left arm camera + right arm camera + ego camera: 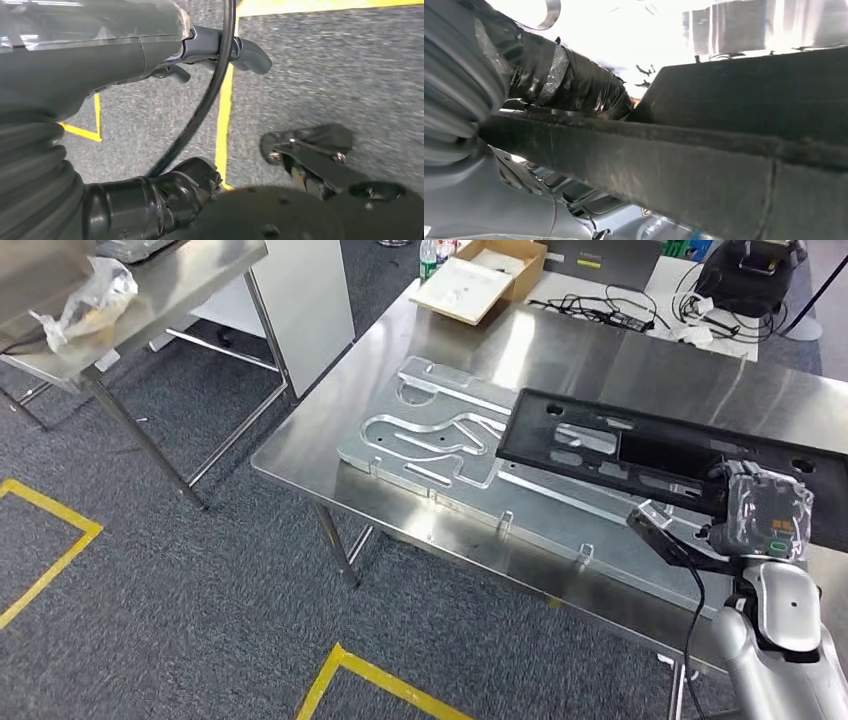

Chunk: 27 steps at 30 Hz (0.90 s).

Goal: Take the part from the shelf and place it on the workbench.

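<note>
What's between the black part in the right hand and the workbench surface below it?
The black part, held by the right hand, hangs over the workbench, partly above a machined aluminium plate lying there. Bare steel lies beyond the plate; nothing else visibly intervenes.

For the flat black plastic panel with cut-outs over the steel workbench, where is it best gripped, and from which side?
The flat black plastic panel is probably best gripped along its near long edge, coming from the robot's side, as the right hand does. It is thin and roughly level, so fingers can close over and under the rim; its far side overhangs the steel workbench.
</note>
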{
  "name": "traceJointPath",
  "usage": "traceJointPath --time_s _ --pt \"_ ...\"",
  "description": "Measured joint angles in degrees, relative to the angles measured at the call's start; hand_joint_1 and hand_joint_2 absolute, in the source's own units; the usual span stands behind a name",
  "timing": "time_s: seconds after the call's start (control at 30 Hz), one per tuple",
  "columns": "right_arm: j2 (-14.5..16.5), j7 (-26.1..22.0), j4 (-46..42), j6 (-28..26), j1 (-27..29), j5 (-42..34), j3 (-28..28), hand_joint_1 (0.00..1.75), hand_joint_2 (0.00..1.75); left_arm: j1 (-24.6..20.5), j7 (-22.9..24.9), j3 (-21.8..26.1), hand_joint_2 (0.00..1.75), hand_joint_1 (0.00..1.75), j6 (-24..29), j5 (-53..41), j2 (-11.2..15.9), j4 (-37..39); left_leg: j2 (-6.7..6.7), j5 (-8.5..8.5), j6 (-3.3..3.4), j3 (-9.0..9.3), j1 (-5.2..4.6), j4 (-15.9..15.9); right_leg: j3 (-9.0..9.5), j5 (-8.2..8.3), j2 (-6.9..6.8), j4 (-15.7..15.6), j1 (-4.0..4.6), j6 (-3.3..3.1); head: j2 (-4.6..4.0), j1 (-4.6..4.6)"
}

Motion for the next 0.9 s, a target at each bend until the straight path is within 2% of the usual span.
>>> traceJointPath --time_s 0.07,0.1,0.13,0.17,0.23,0.3,0.37,0.47,0.73,0.87,0.9 --pt "0.1 0.0 0.4 0.0 0.3 -0.3 -0.7 1.75 1.75 -0.1 0.2 0.0 1.75 0.0 0.0 0.0 -0.1 0.0 0.02 -2.65 -0.31 -4.63 0.08 6.9 0.58 -0.59 0.0 0.0 0.14 -0.37 0.0 -0.03" --pt "0.1 -0.1 0.7 0.0 0.5 -0.4 -0.9 1.75 1.75 -0.1 0.3 0.0 1.75 0.0 0.0 0.0 -0.1 0.0 0.02 -3.32 -0.39 -6.35 0.1 8.9 0.95 -0.9 0.01 0.0 0.23 -0.42 0.0 -0.04" --pt "0.2 -0.2 1.0 0.0 0.7 -0.5 -1.2 1.75 1.75 -0.1 0.3 0.0 1.75 0.0 -0.2 0.0 -0.1 0.0 0.03 -2.83 -0.35 -7.2 0.09 9.0 1.42 -1.25 0.06 0.0 0.31 -0.44 0.0 -0.04" --pt "0.3 -0.3 1.5 0.0 0.8 -0.6 -1.4 1.75 1.75 -0.1 0.4 0.0 1.75 0.0 -0.5 0.0 -0.1 0.0 0.03 -1.04 -0.12 -7.09 0.07 7.1 1.97 -1.62 0.13 0.1 0.37 -0.42 0.0 -0.04" --pt "0.5 -0.6 2.6 -0.1 0.8 -0.8 -1.9 1.75 1.75 0.0 0.1 0.1 1.75 0.0 -1.8 0.7 -0.1 0.0 0.02 4.34 0.63 -5.17 -0.14 -0.2 3.04 -2.39 0.28 0.1 0.44 -0.25 0.0 -0.01" --pt "0.6 -0.9 4.0 -0.3 0.6 -1.0 -2.2 1.75 1.75 0.1 -0.6 0.5 1.75 0.0 -3.5 1.8 0.1 0.0 -0.02 6.58 1.18 -3.78 -0.5 -5.1 3.38 -2.92 0.42 0.1 0.51 0.21 0.0 0.0" --pt "0.8 -1.3 5.2 -0.4 0.5 -1.0 -2.4 1.75 1.75 0.0 -1.2 1.0 1.75 0.0 -4.5 2.5 0.1 0.0 -0.09 6.71 1.16 -3.55 -0.6 -5.9 3.31 -3.22 0.43 0.2 0.62 0.58 0.0 0.0" --pt "1.0 -1.5 6.3 -0.5 0.3 -1.1 -2.5 1.75 1.75 0.0 -1.5 1.5 1.75 0.0 -5.0 2.9 0.1 0.0 -0.23 7.48 0.9 -3.47 -0.61 -6.1 3.48 -3.36 0.2 0.0 0.64 0.55 0.0 0.02" --pt "1.0 -1.5 8.0 -0.5 -0.1 -1.1 -2.8 1.75 1.75 -0.1 -1.8 1.8 1.75 0.0 -5.1 3.0 0.1 0.0 -0.31 7.17 1.42 -3.43 -0.68 -6.1 3.85 -3.34 0.12 -0.8 0.61 0.88 0.0 0.02" --pt "1.1 -1.8 9.3 -0.7 -0.2 -1.3 -3.0 0.0 0.0 -0.1 -2.6 1.9 1.75 0.0 -5.3 2.7 0.2 0.0 -0.3 7.19 1.57 -3.44 -0.7 -6.1 3.89 -3.24 0.12 -0.9 0.6 1.39 0.0 0.02" --pt "1.2 -2.0 10.0 -0.7 -0.4 -1.4 -3.0 0.0 0.0 -0.1 -2.6 1.9 1.75 0.0 -5.5 2.8 0.2 0.0 -0.29 7.2 1.59 -3.43 -0.7 -6.1 3.9 -3.21 0.12 -0.9 0.6 1.47 0.0 0.01"
